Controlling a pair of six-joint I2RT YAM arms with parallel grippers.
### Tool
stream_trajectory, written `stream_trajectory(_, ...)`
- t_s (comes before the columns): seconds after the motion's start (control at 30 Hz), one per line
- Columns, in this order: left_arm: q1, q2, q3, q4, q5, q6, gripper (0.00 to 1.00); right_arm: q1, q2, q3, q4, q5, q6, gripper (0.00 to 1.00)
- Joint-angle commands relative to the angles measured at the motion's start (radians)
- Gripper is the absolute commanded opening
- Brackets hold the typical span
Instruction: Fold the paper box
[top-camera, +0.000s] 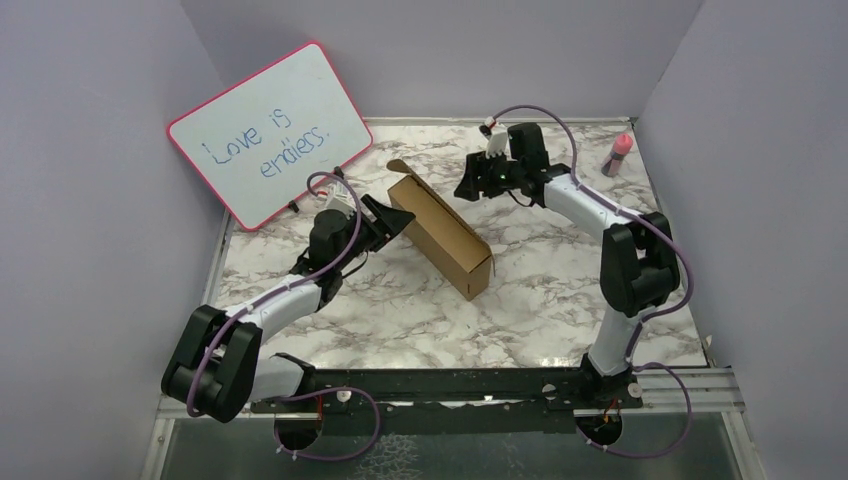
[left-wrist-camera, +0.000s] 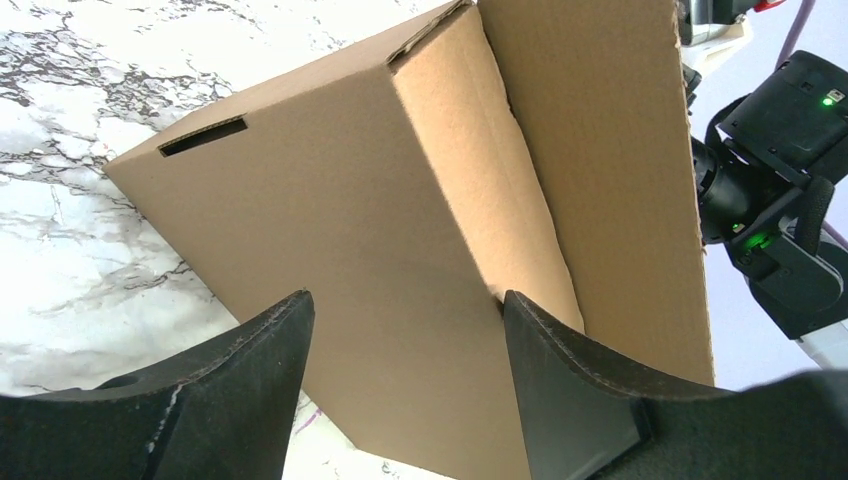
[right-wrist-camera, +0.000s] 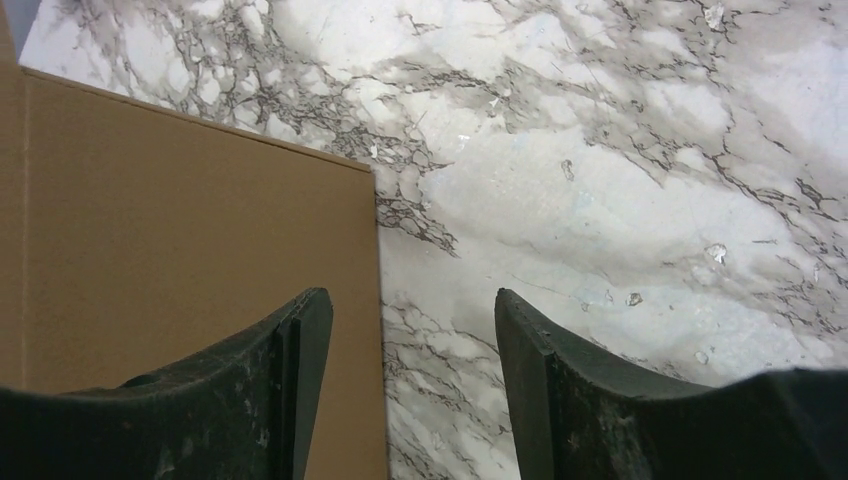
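The box (top-camera: 440, 232) lies in the middle of the bench (top-camera: 560, 300), looking nearly formed with one broad panel (left-wrist-camera: 600, 150) ajar, while the left end effector (top-camera: 392, 222) and right end effector (top-camera: 470, 186) flank it released, grasping nothing, so next likely comes pressing that panel shut and tucking it in.
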Motion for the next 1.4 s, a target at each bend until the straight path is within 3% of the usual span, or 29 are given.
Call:
stream_trajectory(0.0,0.008,0.000,0.030,-0.013,0.030,0.030,0.72,-0.007,-0.082,-0.016,-0.022,0.039,-0.013,0.67)
stream_trajectory(0.33,0.034,0.011,0.052,-0.024,0.065,0.045,0.78,-0.007,-0.132,-0.044,-0.036,0.019,-0.012,0.70)
stream_trajectory(0.5,0.078,-0.014,0.075,-0.082,0.096,0.089,0.79,-0.007,-0.155,-0.046,-0.037,0.094,-0.020,0.70)
stream_trajectory(0.67,0.155,-0.025,0.203,-0.337,0.127,0.255,0.84,-0.007,-0.198,-0.023,-0.090,0.187,-0.036,0.71)
stream_trajectory(0.87,0.197,0.013,0.420,-0.637,0.103,0.558,0.98,-0.007,-0.319,-0.022,-0.195,0.277,-0.009,0.74)
stream_trajectory(0.97,0.207,0.076,0.539,-0.742,0.122,0.692,0.99,-0.007,-0.389,-0.022,-0.272,0.309,-0.005,0.78)
stream_trajectory(1.17,0.220,0.207,0.722,-0.863,0.227,0.867,0.99,-0.006,-0.551,-0.062,-0.346,0.248,0.003,0.82)
stream_trajectory(1.37,0.228,0.282,0.777,-0.864,0.355,0.876,0.97,0.015,-0.682,-0.136,-0.397,0.131,0.031,0.85)
